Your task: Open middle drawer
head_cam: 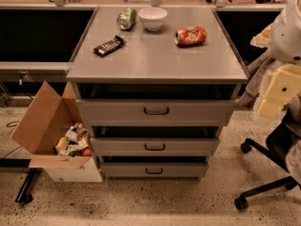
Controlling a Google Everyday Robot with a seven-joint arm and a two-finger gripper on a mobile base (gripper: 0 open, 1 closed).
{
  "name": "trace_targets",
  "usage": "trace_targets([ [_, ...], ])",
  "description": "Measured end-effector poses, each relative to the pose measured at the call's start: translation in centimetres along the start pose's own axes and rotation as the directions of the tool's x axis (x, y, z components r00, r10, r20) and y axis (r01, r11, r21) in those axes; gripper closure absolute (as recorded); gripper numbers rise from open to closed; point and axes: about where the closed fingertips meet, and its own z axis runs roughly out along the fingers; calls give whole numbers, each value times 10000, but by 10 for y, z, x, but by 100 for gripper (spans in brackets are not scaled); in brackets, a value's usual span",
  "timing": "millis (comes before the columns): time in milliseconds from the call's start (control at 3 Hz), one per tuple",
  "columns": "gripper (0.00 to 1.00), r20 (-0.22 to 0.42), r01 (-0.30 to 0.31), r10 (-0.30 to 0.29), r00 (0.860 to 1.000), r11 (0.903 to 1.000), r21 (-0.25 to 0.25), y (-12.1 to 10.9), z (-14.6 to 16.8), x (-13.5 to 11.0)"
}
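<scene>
High frontal view facing middle drawer (155,146)

The cabinet top (155,60) is smooth grey metal with a dull, satin sheen. The middle drawer (188,146) has the same matt grey painted metal front, with a darker loop handle (154,147). The orange can (190,36) and the green can (127,18) are crumpled, shiny metal. The white bowl (153,18) looks glossy. The cardboard box (42,121) is matt brown. The floor (141,201) is speckled stone. The gripper (275,98), at the right edge beside the cabinet, looks like pale cream matt plastic.
</scene>
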Motion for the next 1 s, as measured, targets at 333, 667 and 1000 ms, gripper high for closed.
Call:
trace_targets([
  [333, 0, 0, 0, 0, 10000, 10000, 0, 0, 0, 0],
  [667, 0, 142, 56, -55, 9999, 9999, -99, 5, 24, 8],
  [1000, 0, 483, 340, -320, 9983, 9985, -420, 25, 91, 24],
])
